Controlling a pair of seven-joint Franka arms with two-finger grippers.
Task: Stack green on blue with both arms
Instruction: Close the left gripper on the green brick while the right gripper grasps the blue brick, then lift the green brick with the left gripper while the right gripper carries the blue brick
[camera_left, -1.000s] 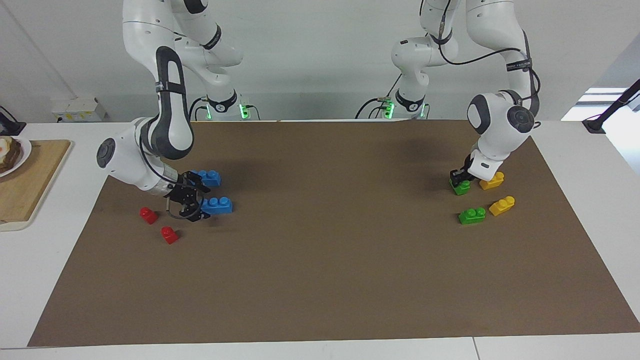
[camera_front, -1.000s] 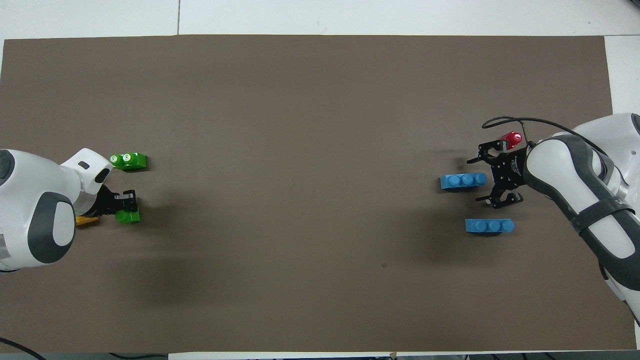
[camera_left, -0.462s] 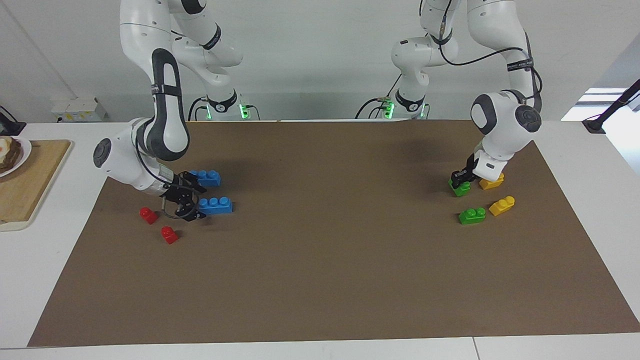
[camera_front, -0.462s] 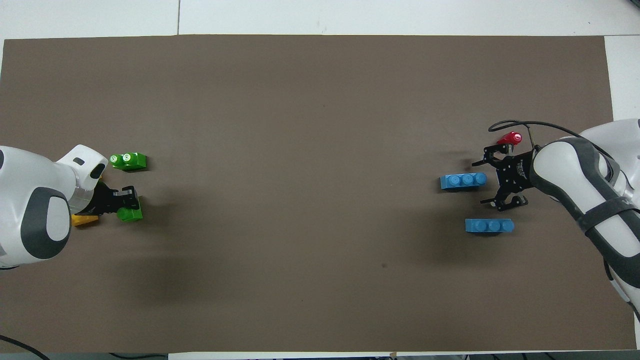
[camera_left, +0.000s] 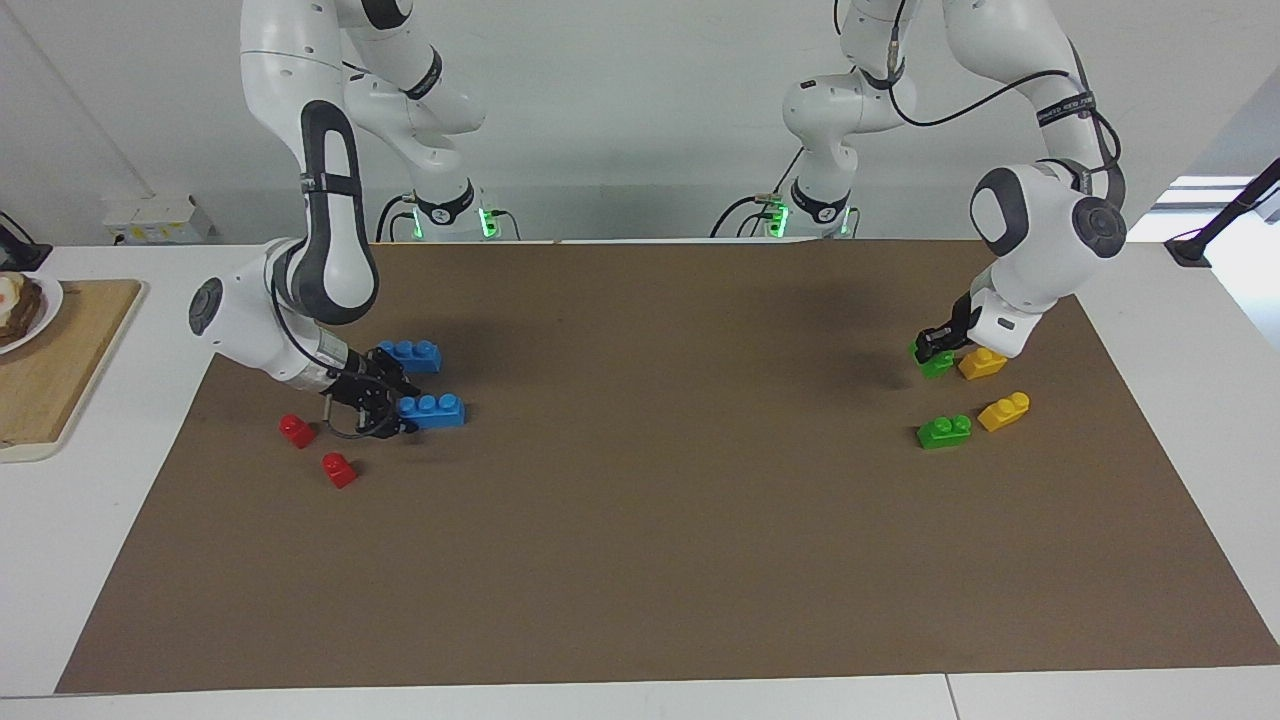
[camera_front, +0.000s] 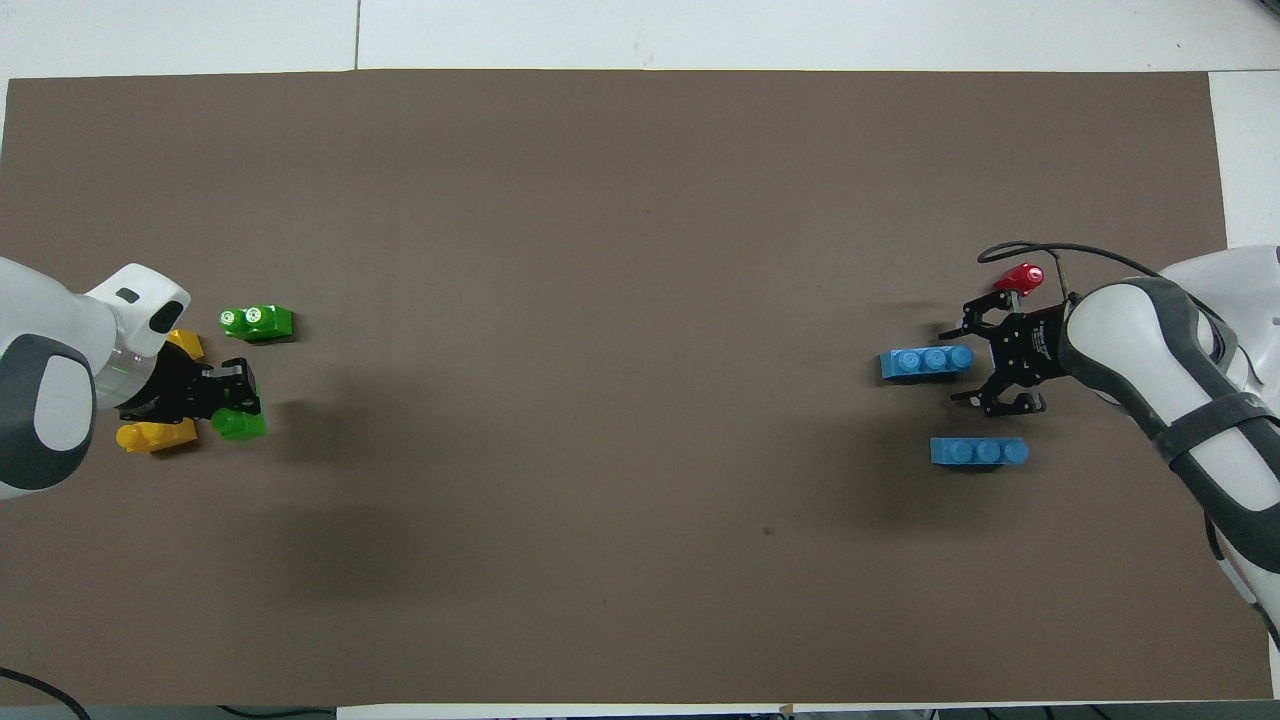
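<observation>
While the left arm (camera_left: 1040, 215) was lifting at its own end of the surface, its jaws were clamped together on a green two-stud brick (camera_left: 937, 362), which sat tilted between them, clear of the brown mat (camera_left: 650, 560). Just beside those jaws lay one yellow two-stud brick (camera_left: 983, 363). The second green brick (camera_left: 944, 431) and a second yellow brick (camera_left: 1004, 410) lay near them, farther from the robots than the yellow one.

At the other end, the right arm (camera_left: 330, 200) held its jaws low against the end of a light-blue three-stud brick (camera_left: 432, 410) that lay flat on the mat. Those jaws stood apart. The other blue brick (camera_left: 410, 355) lay just beside them, nearer to the robots than the first. Two small red bricks (camera_left: 297, 430) (camera_left: 339, 469) lay close by the jaws, away from the blue bricks
</observation>
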